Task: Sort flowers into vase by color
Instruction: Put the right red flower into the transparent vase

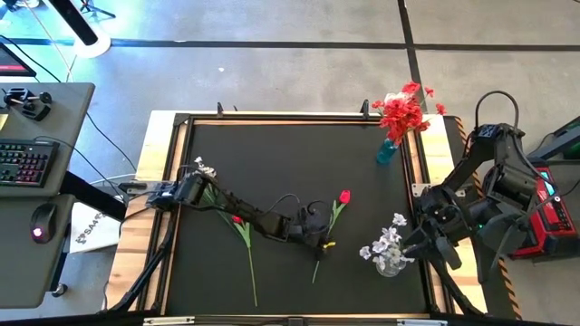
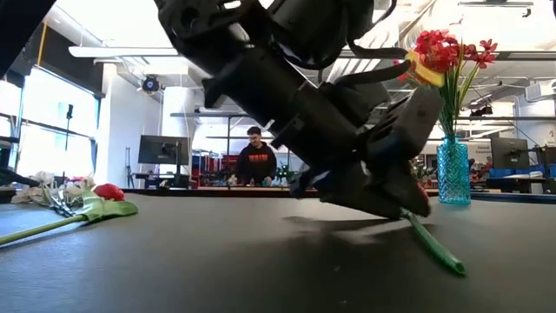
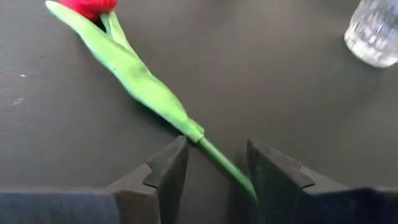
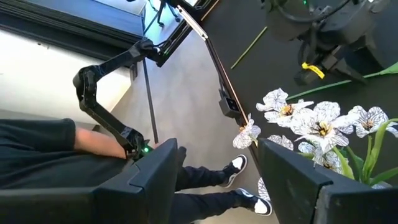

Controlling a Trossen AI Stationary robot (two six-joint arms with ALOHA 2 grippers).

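Now your left tool [image 3: 214,177] is down on the table [image 1: 272,145] near its middle, fingers spread narrowly with the green stem [image 3: 227,168] of a red bud [image 1: 344,196] running between them; no pad looks pressed on it yet. Close squarely on the stem just below the leaf joint, where it is thin and bare, rather than on the broad leaf [image 3: 134,74], which would likely fold and slip. Since the stem crosses the gap at a slant, you'd do well to twist the wrist a little so the pads meet it across its width. Lift slowly; a long stem will probably swing. By colour it belongs with the red cluster [image 1: 401,110] in the blue vase [image 1: 387,151] at the far right of the table.

Your right tool [image 4: 217,180] waits at the near right by the clear vase [image 1: 390,263] of white blossoms [image 1: 388,241], fingers wide and empty.

The left wrist view alone shows the stem lying inside the gap; from above, the arm hides that. The high view alone gives the layout: another red flower [image 1: 237,219] lies to the left on the table, with a white spray [image 1: 205,167] farther left under the arm. The low view shows how close the tool sits to the tabletop, and a person [image 2: 258,161] standing in the room behind. The right wrist view adds someone's legs [image 4: 205,177] and shoes beside the table.
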